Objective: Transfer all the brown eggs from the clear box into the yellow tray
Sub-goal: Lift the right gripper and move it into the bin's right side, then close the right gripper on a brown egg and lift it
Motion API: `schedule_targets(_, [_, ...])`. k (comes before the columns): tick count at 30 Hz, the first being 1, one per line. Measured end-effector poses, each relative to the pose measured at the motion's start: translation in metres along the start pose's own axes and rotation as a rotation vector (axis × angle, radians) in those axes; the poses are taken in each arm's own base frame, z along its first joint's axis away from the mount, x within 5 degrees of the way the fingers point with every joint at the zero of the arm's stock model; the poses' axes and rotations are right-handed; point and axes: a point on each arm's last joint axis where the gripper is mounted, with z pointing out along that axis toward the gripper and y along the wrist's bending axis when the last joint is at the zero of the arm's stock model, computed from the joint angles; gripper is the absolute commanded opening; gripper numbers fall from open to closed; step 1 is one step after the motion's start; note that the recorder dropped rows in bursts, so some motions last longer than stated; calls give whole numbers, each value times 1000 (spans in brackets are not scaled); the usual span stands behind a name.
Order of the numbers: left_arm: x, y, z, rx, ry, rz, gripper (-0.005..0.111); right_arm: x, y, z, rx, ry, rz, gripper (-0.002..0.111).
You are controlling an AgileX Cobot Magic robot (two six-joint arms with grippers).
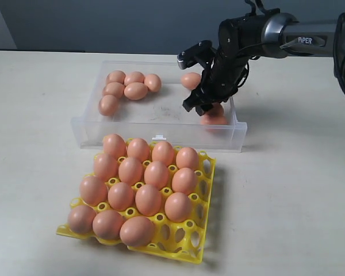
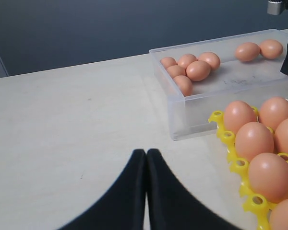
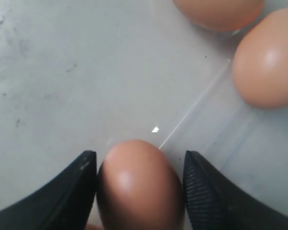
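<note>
At the right end of the shallow clear plastic box [image 1: 161, 137], the right gripper [image 1: 204, 107] is part open around one smooth orange-tan oval egg [image 3: 139, 187] — two more eggs [image 3: 266, 57] lie near it. Six others cluster in the box's far left corner. Fifteen sit in the bright yellow lattice egg tray [image 1: 202, 241], just in front. Over the pale table [image 2: 62, 120], the left gripper [image 2: 146, 153] hangs pinched shut, empty.

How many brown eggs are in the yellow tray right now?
15 brown eggs in the yellow tray: four in each of three rows nearest the clear box, three in the front row. None appear hidden.
</note>
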Motion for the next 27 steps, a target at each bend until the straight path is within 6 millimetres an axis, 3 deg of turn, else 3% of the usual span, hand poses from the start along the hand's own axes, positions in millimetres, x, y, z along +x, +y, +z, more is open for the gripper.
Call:
schedule_targets(4, [0, 0, 0, 0, 0, 0, 0, 3, 0, 0, 2, 31, -10, 52])
schedule_targets(6, [0, 0, 0, 0, 0, 0, 0, 7, -2, 2, 12, 63, -24, 46])
schedule_targets(9, [0, 0, 0, 0, 0, 0, 0, 11, -6, 3, 20, 100, -24, 23])
schedule_targets(11, [0, 0, 0, 0, 0, 0, 0, 12, -6, 3, 23, 101, -25, 3])
schedule_targets(12, [0, 0, 0, 0, 0, 0, 0, 12, -6, 3, 23, 101, -25, 0])
schedule_targets(19, [0, 0, 0, 0, 0, 0, 0, -6, -7, -3, -15, -17, 62, 0])
schedule_targets(23, [0, 0, 0, 0, 0, 0, 0, -29, -5, -18, -81, -156, 156, 0])
schedule_targets(27, [0, 0, 0, 0, 0, 0, 0, -37, 0, -33, -150, -216, 201, 0])
